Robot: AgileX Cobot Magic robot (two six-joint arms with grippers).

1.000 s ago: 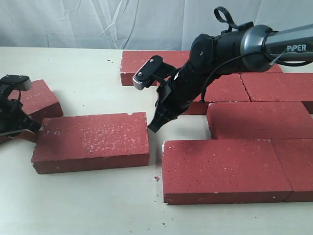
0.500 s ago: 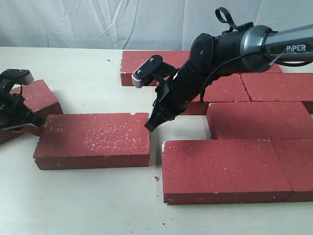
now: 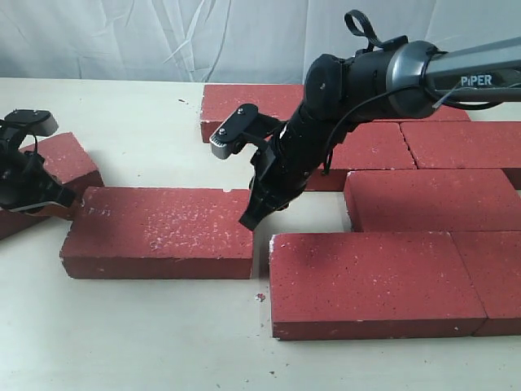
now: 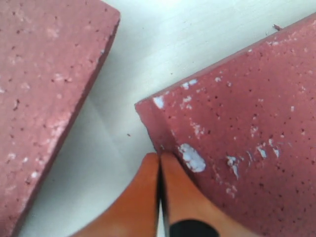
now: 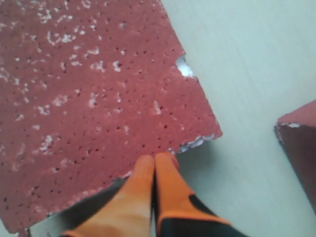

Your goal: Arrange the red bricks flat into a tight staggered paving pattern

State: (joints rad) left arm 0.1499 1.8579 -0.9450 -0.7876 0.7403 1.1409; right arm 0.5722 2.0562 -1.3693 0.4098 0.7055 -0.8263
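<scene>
A loose red brick (image 3: 159, 232) lies flat left of centre, speckled white. My right gripper (image 3: 249, 220) is shut, its tips against that brick's right end near the far corner (image 5: 197, 140). My left gripper (image 3: 72, 205) is shut too, its tips touching the brick's left end at a chipped corner (image 4: 163, 118). Another red brick (image 3: 61, 163) lies skewed at far left, partly behind the left arm. Several red bricks (image 3: 370, 281) lie packed in staggered rows on the right.
Bare pale tabletop (image 3: 146, 326) runs in front of the bricks and behind the loose one. A narrow gap (image 3: 262, 252) separates the loose brick from the front-row brick. A wrinkled white sheet hangs at the back.
The loose brick has slid slightly right and turned squarer to the rows. My right gripper came down and left onto its right end. My left gripper followed rightward at its left end.
</scene>
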